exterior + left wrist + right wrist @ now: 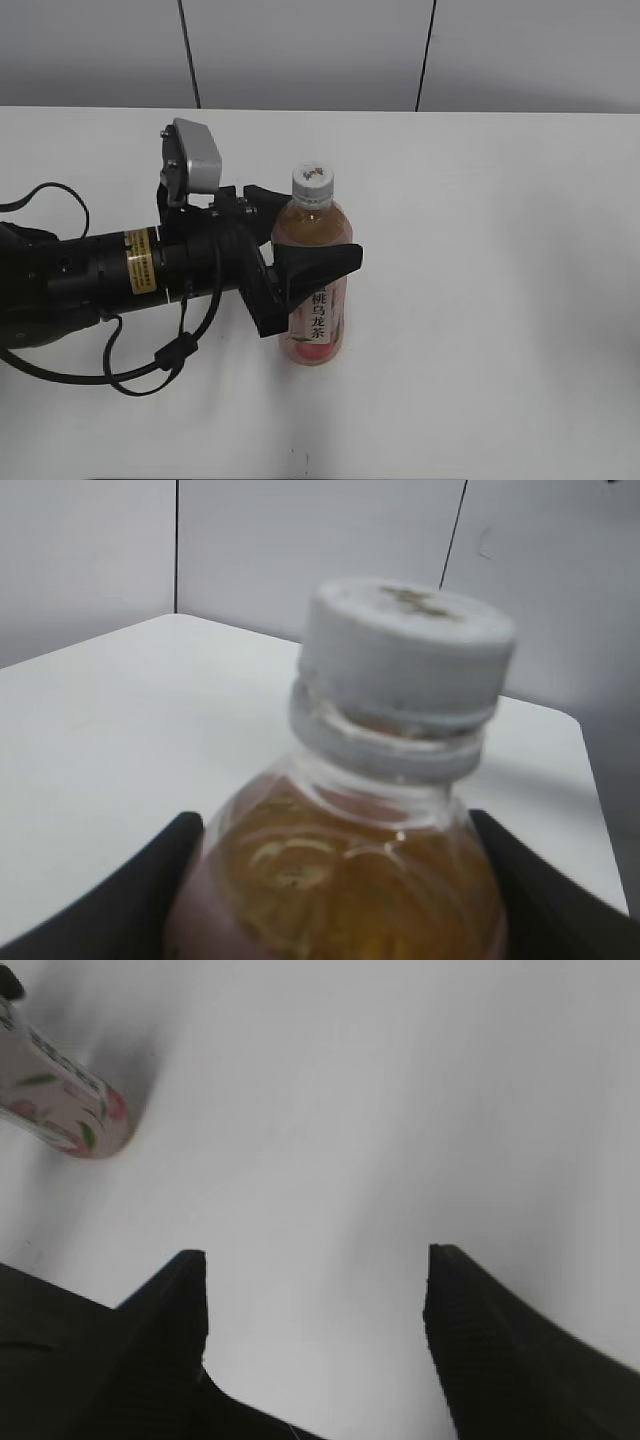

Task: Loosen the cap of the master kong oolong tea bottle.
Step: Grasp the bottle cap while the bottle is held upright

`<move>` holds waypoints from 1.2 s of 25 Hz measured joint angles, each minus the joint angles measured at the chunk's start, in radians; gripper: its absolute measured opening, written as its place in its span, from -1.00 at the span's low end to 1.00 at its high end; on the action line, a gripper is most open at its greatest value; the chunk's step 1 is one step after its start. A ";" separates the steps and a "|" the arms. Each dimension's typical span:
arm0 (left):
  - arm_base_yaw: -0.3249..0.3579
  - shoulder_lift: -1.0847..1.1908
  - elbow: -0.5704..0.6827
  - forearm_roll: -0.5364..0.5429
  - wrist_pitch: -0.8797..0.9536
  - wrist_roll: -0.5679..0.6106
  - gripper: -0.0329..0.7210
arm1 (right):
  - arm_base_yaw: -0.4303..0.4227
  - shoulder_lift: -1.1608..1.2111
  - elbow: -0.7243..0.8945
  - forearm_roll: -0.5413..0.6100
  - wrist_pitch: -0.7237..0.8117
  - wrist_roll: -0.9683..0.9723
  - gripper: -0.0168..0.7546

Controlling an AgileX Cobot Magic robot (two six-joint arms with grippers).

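The left gripper is closed around the bottle, its black fingers pressed against the sides just below the shoulder, above and partly over the pink-and-white label. In the left wrist view the two fingers show at either lower corner, touching the clear wall where the amber tea sits. The left arm lies low and nearly level across the table, coming in from the left edge, with a grey camera mounted above its wrist and a black cable looping under it.

The bottle stands upright on the white table, near the middle of the exterior view. The white cap sits on its neck, with a small dark mark on top; the left wrist view shows the cap close up, seated above the neck ring.

The right gripper holds nothing: its two dark fingers are spread apart over bare table. The bottle's labelled lower part shows at the upper left corner of the right wrist view, well apart from those fingers. A grey panelled wall stands behind the table.
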 joint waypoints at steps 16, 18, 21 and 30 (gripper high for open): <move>0.000 0.000 0.000 0.000 0.000 -0.001 0.31 | 0.241 0.526 -0.645 0.048 0.205 -0.090 0.37; 0.000 0.000 0.000 0.000 0.000 -0.001 0.31 | 0.300 0.579 -0.699 0.035 0.208 -0.073 0.37; 0.000 0.000 0.000 0.000 0.000 -0.001 0.31 | 0.384 0.655 -0.759 0.018 0.212 -0.040 0.31; 0.000 0.000 0.000 0.000 -0.001 -0.001 0.31 | 0.566 0.786 -0.805 -0.117 0.220 0.270 0.25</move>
